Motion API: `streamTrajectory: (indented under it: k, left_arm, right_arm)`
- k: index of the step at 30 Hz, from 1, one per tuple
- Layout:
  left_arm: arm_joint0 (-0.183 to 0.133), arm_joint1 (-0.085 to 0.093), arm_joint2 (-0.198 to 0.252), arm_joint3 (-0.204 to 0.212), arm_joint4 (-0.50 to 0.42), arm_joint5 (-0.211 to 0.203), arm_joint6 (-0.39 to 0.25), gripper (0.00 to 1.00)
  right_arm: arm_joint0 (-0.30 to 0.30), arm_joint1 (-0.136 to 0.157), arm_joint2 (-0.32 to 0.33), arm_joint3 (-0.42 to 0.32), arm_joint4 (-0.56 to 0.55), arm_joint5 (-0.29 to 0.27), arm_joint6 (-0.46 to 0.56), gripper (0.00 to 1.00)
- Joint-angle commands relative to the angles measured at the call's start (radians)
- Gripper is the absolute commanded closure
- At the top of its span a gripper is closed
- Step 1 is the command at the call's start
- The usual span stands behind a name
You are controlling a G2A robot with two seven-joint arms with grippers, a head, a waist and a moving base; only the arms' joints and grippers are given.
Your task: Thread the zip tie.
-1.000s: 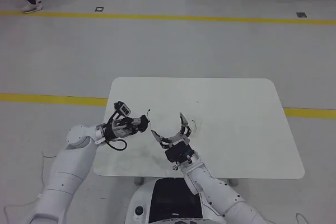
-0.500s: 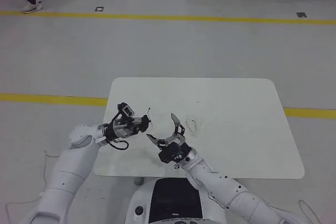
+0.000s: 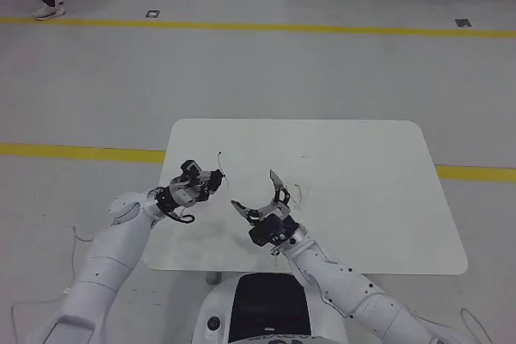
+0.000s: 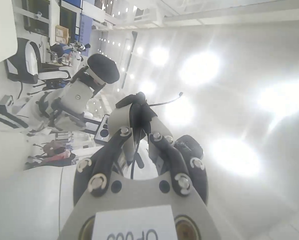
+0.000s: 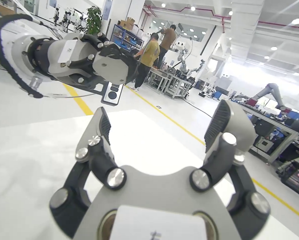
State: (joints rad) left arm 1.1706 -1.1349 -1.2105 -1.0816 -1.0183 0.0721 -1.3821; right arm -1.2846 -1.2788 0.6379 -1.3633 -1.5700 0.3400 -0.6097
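A thin black zip tie (image 3: 219, 163) sticks up out of my left gripper (image 3: 208, 181), which is shut on it over the near left part of the white table (image 3: 370, 172). In the left wrist view the fingertips (image 4: 135, 101) pinch the zip tie (image 4: 165, 103), and its free end curves off to one side. My right gripper (image 3: 256, 194) hangs open a short way to the right of it, nothing between its fingers. The right wrist view shows the right gripper (image 5: 162, 116) with ribbed pads spread wide and the left gripper (image 5: 112, 66) beyond it.
A thin dark strand (image 3: 297, 191) lies curled on the table just right of the right gripper. The table's far and right parts are bare. Yellow floor lines (image 3: 69, 153) run past the table.
My left gripper has mainly turned in place, so the tie's tip now points farther from the right gripper. The right gripper shifted left, then slightly back right, staying open.
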Motion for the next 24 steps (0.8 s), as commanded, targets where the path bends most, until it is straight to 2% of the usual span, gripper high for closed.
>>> streamTrajectory:
  k: [1,5,13,15,16,17,24]
  left_arm:
    - [0.003,-0.001,0.002,-0.004,-0.004,0.004,0.013,1.0]
    - [0.014,-0.003,0.01,-0.014,-0.052,0.053,0.016,1.0]
    - [0.01,-0.008,0.037,-0.001,-0.085,0.077,0.006,1.0]
    - [0.008,-0.009,0.044,0.001,-0.093,0.085,0.002,1.0]
    - [0.008,-0.009,0.045,0.002,-0.093,0.086,0.001,1.0]
    - [0.008,-0.009,0.045,0.002,-0.093,0.086,0.001,1.0]
    - [0.008,-0.009,0.045,0.002,-0.093,0.086,0.001,1.0]
  right_arm:
    - [-0.001,0.0,0.002,-0.002,0.0,0.0,0.004,0.0]
    - [0.005,0.001,0.0,-0.001,0.0,0.0,0.003,0.0]
    - [0.016,-0.004,-0.01,0.011,0.0,0.0,-0.042,0.0]
    - [0.019,-0.006,-0.013,0.015,0.0,0.0,-0.048,0.11]
    - [0.021,-0.007,-0.016,0.016,0.0,0.0,-0.051,0.34]
    - [0.025,-0.008,-0.022,0.021,0.0,0.0,-0.052,0.5]
    - [0.038,-0.016,-0.039,0.04,0.0,0.0,-0.049,0.57]
